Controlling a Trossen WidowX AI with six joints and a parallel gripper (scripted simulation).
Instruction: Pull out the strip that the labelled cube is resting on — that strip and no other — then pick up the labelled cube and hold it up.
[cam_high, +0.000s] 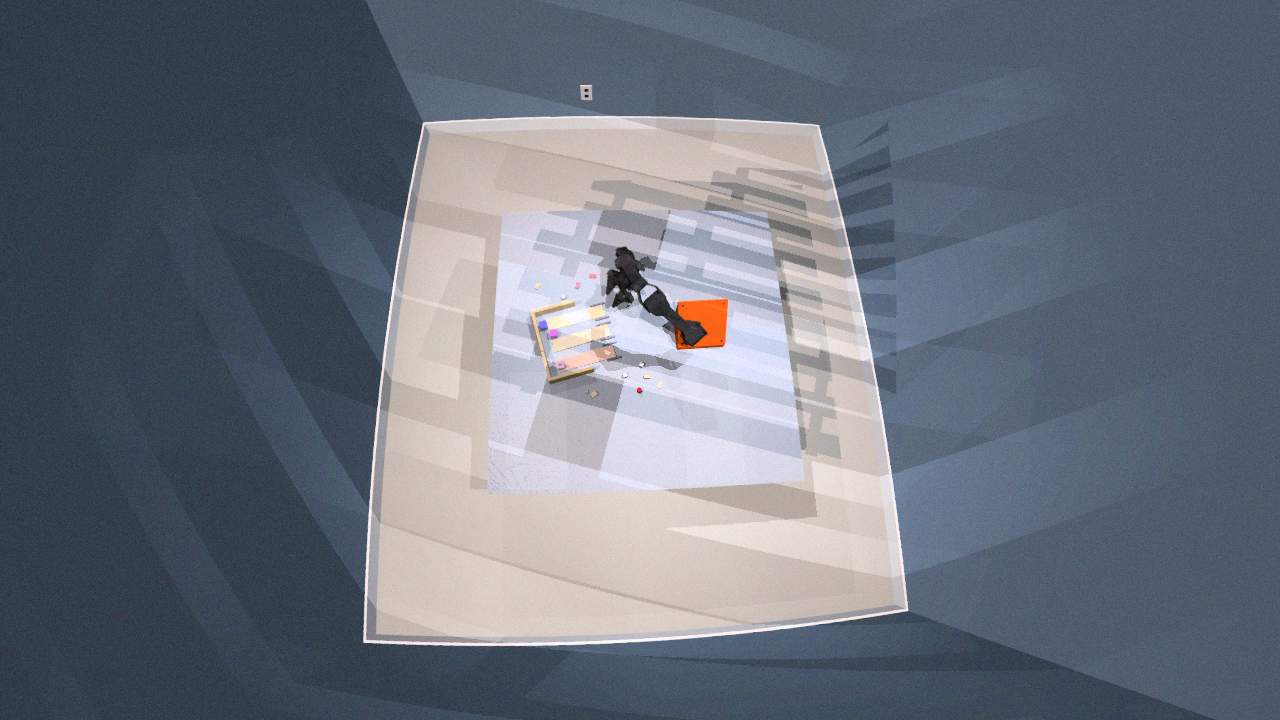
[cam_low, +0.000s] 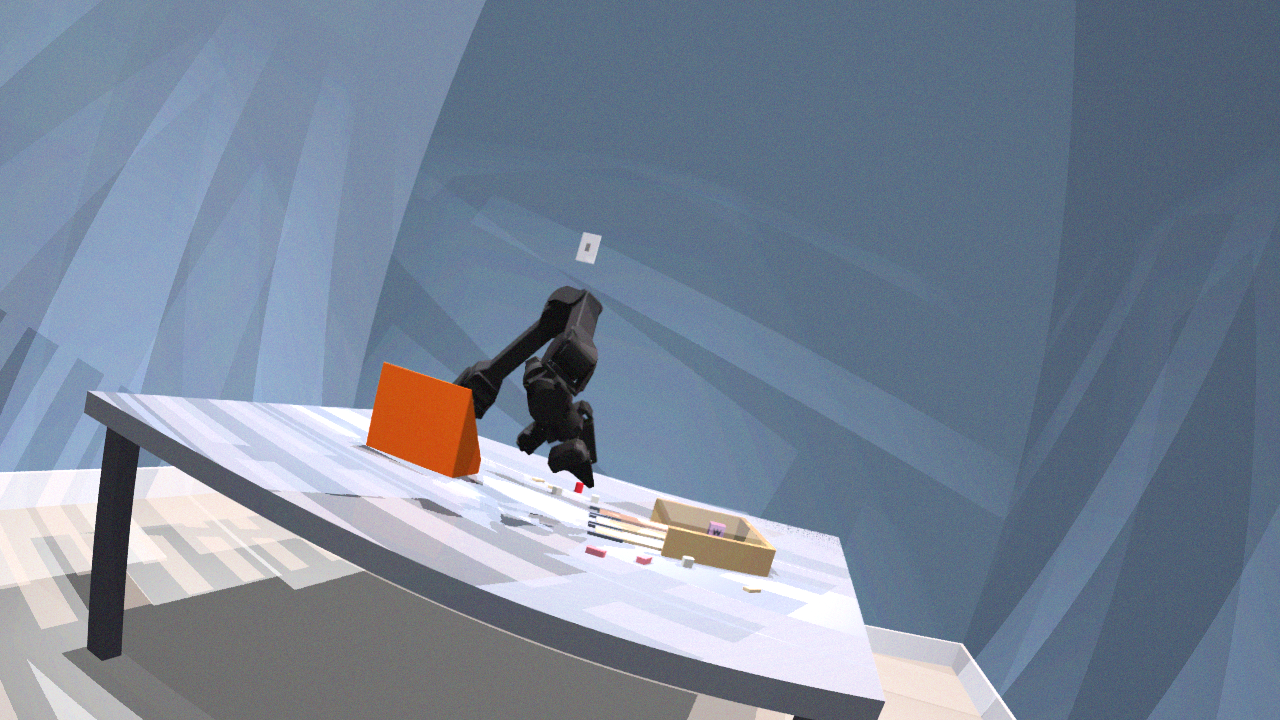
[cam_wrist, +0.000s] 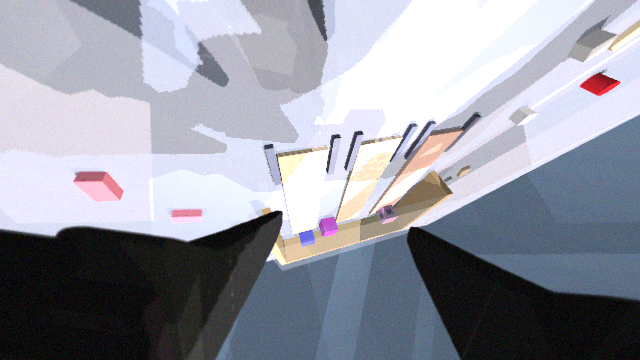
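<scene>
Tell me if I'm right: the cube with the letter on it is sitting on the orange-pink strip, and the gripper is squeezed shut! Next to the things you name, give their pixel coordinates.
The gripper (cam_low: 572, 456) (cam_wrist: 344, 225) isn't shut: the wrist view shows its two fingers standing wide apart. The rest is right: the cube with the letter (cam_high: 560, 365) (cam_low: 716, 529) (cam_wrist: 387, 214) is on the orange-pink strip (cam_high: 586, 358) (cam_wrist: 425, 156).

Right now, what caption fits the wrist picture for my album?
Open gripper facing three strips and the pink W cube.
</scene>
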